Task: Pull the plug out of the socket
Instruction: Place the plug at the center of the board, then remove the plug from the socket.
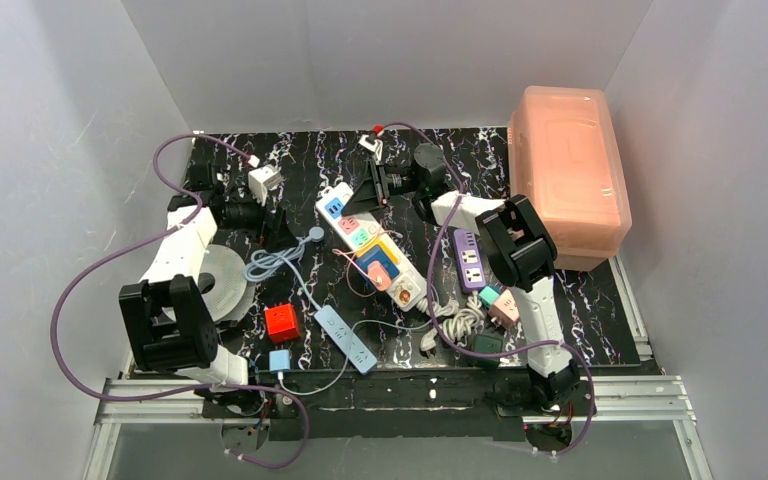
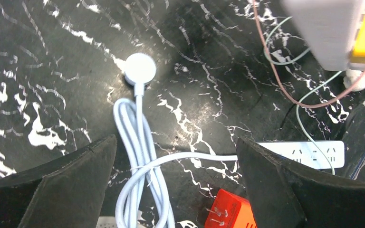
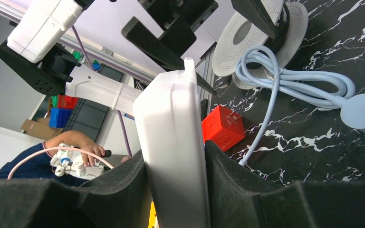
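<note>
Socket, a long white power strip (image 1: 372,247) with pastel outlet faces, lies diagonally at centre of the black marbled table (image 1: 595,295). Right gripper (image 3: 176,159) clamps its far end between 2 foam pads. Left gripper (image 2: 176,147) hovers, jaws apart and holding nothing, above a coiled light-blue cable (image 2: 142,142).
</note>
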